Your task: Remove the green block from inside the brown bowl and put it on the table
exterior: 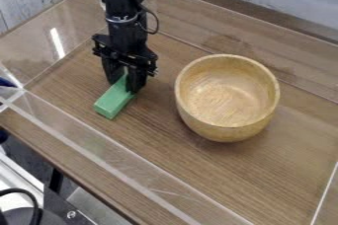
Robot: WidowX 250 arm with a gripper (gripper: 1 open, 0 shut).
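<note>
Placement stage, by the look of it — the green block [114,100] is already out of the brown bowl [228,97] and down at the table [199,175], to the left of the bowl and clear of it. The end effector [126,77] points straight down and pinches the block by its upper end, one finger on each long side. The block slopes away from the fingers toward the camera, its lower end at or just on the wood; whether it lies flat cannot be told from this view.

The bowl is empty, its pale inside fully visible. It stands upright, right of centre, apart from both the block and the arm.

Reason for the hold, as judged: a grip across the narrow width suits a thin bar, and the spot chosen gives bare planking on all sides, so the block can be let go without striking the bowl rim or the clear acrylic walls [40,130] bordering the table.

Remaining work appears slight — release of the fingers and withdrawal upward.

Markings: none legible. No brand, label or writing shows on block, bowl, arm or table.
</note>
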